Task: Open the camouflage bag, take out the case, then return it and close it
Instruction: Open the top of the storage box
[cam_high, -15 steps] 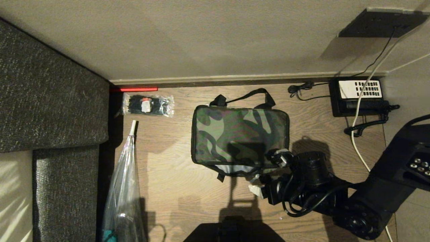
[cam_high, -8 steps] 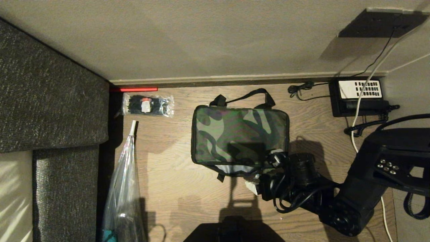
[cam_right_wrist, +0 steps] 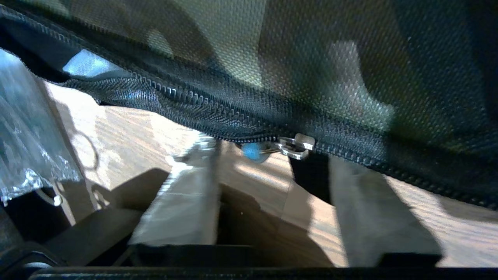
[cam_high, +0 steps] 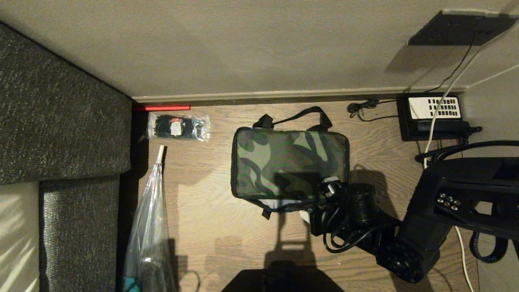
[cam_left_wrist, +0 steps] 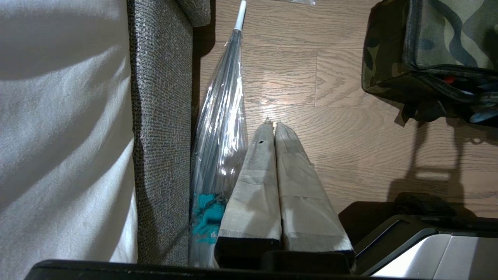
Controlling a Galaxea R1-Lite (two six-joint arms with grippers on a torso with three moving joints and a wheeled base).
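The camouflage bag (cam_high: 290, 164) lies flat on the wooden floor with its black strap towards the wall. Its near edge gapes a little and shows silvery lining. My right gripper (cam_high: 319, 200) is at the bag's near right corner, low to the floor. In the right wrist view its taped fingers (cam_right_wrist: 186, 202) stand apart, open, with the silver zip slider (cam_right_wrist: 294, 147) and its blue pull tab (cam_right_wrist: 253, 151) just beyond the tips. The case is out of view. My left gripper (cam_left_wrist: 271, 126) is shut and parked over the floor, with the bag (cam_left_wrist: 443, 35) off to one side.
A grey sofa (cam_high: 61, 121) fills the left side. A clear-wrapped umbrella (cam_high: 150, 211) lies along it. A clear packet of black items (cam_high: 178, 127) lies near the skirting board (cam_high: 284, 95). A black telephone (cam_high: 436, 117) with cables sits at the back right.
My right arm has shifted left, bringing the gripper closer in at the bag's near right corner, and its fingers have come nearer together. The bag and the left arm have not moved.
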